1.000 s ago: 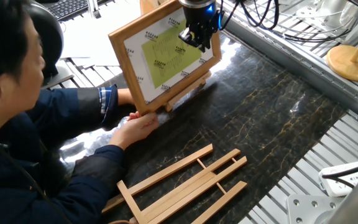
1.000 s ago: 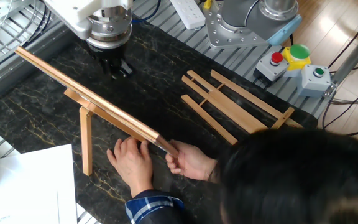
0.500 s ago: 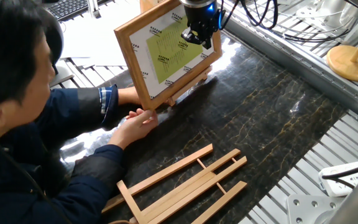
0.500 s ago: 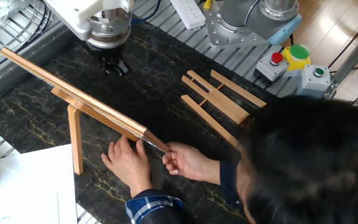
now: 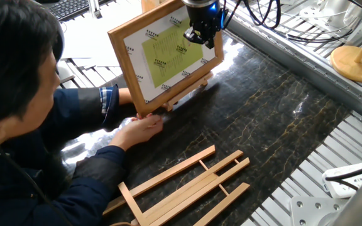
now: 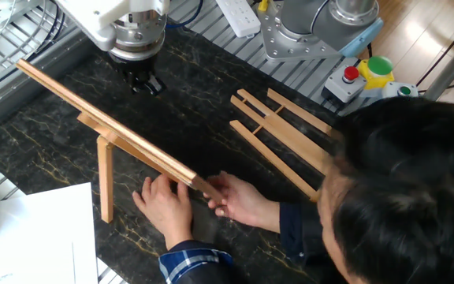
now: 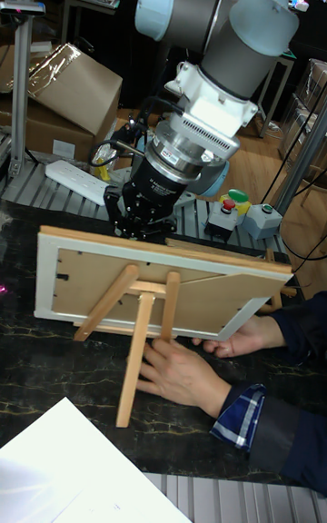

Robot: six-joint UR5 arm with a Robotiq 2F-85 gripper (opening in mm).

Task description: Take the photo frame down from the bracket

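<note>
The photo frame [image 5: 162,53] leans on the bracket [image 5: 192,85], a small wooden easel at the far side of the dark table. Seen from behind, the frame's brown back [image 7: 195,291] rests on the bracket's legs [image 7: 139,355]. From above, the frame [image 6: 105,130] shows as a slanted wooden edge with the bracket's rear leg [image 6: 105,181] behind it. A person's hands [image 5: 138,130] hold the frame's lower corner and the bracket. My gripper [image 5: 200,36] hangs in front of the frame's upper right part, apart from it, looking open and empty [image 6: 143,84].
A longer slatted easel [image 5: 187,185] lies flat near the table's front. The person [image 5: 17,125] leans over the left side. A button box [image 6: 377,83], a power strip [image 6: 239,16] and white paper [image 6: 38,237] sit around the table. A wooden stand [image 5: 357,59] is at the right.
The person has nudged the frame and bracket slightly sideways and leaned further over the table. My gripper has stayed where it was.
</note>
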